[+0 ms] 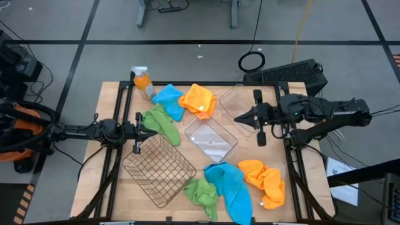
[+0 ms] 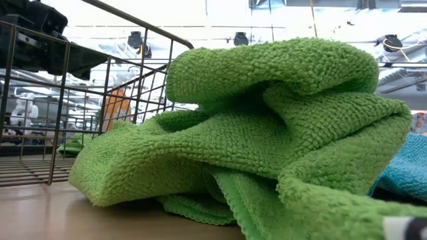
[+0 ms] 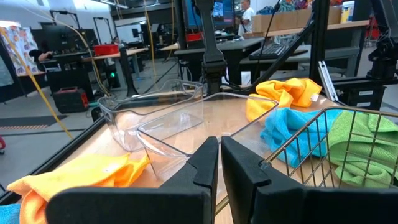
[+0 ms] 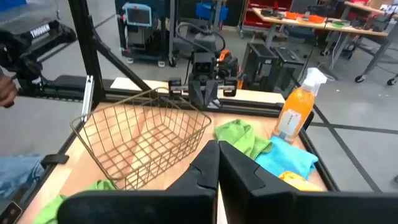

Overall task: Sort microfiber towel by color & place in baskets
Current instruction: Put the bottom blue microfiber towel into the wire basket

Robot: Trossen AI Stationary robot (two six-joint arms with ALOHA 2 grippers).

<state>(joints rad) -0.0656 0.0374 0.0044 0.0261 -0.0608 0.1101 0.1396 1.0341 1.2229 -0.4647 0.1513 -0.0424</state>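
wire basket (image 1: 156, 167) sits left of the two tubs (image 1: 212, 140), towels (image 1: 199, 100) scattered around them.

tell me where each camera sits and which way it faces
high: above the table, straight down; both arms show.
low: at tabletop height, facing a green towel; left claw visible at top left.
left wrist: behind the shut left claw, facing the clear tubs.
right wrist: behind the shut right claw, facing the wire basket.
shared: that basket shows in all four.
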